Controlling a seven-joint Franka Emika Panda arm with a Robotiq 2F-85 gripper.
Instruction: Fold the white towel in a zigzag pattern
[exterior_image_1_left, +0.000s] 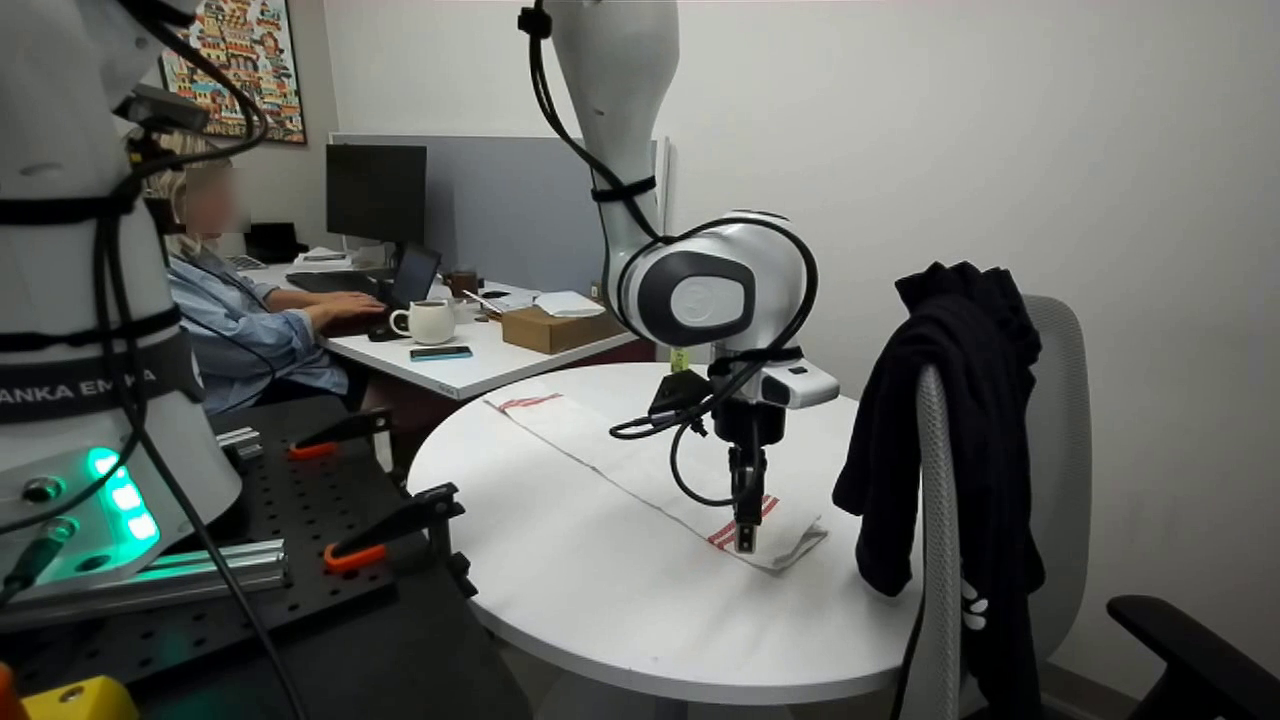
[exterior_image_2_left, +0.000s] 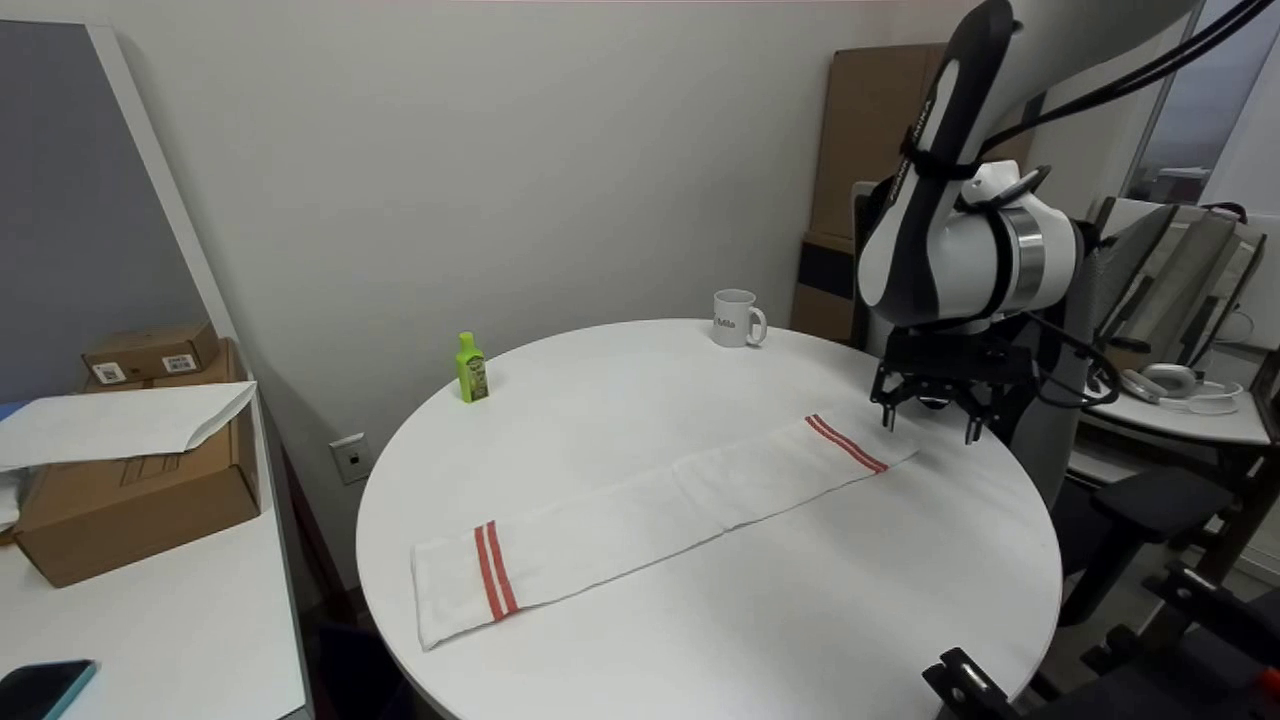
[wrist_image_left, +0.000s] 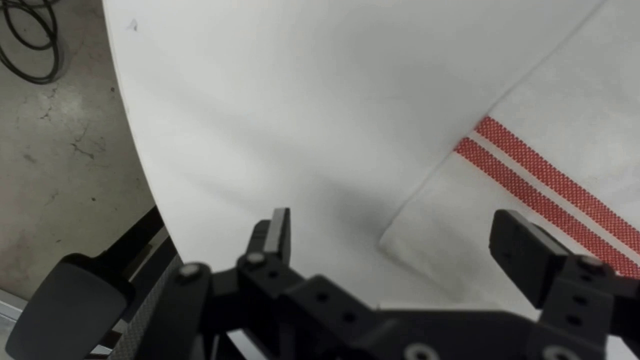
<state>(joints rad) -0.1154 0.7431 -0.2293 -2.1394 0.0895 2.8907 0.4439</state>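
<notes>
The white towel lies flat as a long strip across the round table, in both exterior views (exterior_image_1_left: 625, 465) (exterior_image_2_left: 640, 520). A pair of red stripes crosses it near each end. In an exterior view, its end under the gripper shows stacked layers at the edge. My gripper (exterior_image_1_left: 746, 538) is open and empty, pointing down above that end, beyond the stripes. In an exterior view its fingertips (exterior_image_2_left: 930, 426) look a little above the table. In the wrist view a towel corner (wrist_image_left: 425, 240) shows between the spread fingers (wrist_image_left: 390, 222), apart from both.
The round white table (exterior_image_2_left: 800, 620) carries a green bottle (exterior_image_2_left: 471, 370) and a white mug (exterior_image_2_left: 732, 318) at its far side. A chair with a black jacket (exterior_image_1_left: 965, 400) stands against the table near the gripper. Clamps (exterior_image_1_left: 395, 525) sit on the robot's base beside the table.
</notes>
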